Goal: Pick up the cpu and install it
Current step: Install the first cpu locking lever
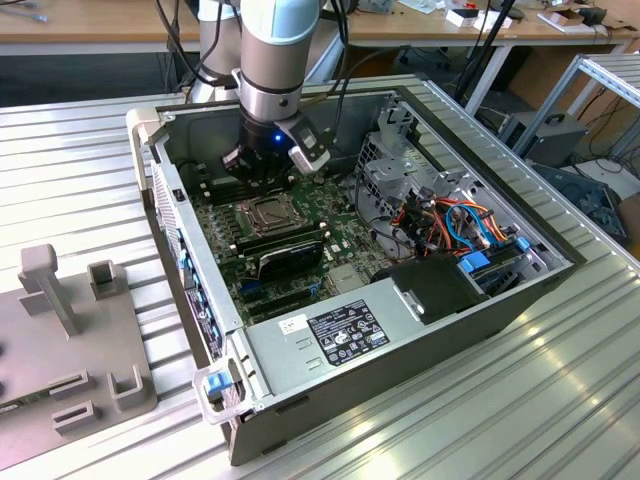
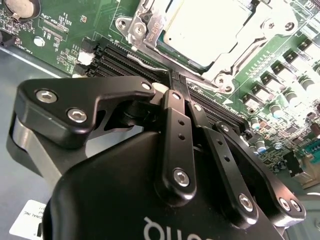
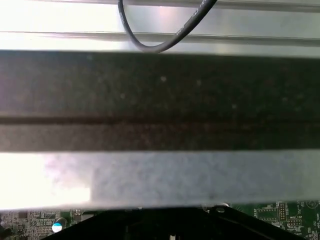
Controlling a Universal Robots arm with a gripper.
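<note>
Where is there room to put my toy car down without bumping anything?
Outside the computer case, the ribbed metal table is bare in front of it and at the exterior view's right. The strip between case and grey holder block is bare too. Inside it's crowded: the hand hangs above the cpu, beside wires.

Gripper [image 2: 181, 92]: glossy black plastic or coated metal links with bright steel screws. Just beyond its tips, the cpu [image 2: 207, 31] shows a smooth, dull silver-grey metal top inside a shiny bare-metal socket frame [image 2: 145, 25]. Around it lies the green lacquered motherboard [image 2: 70, 25]. Behind the gripper, the case wall [image 3: 160, 100] is matt dark painted metal.
</note>
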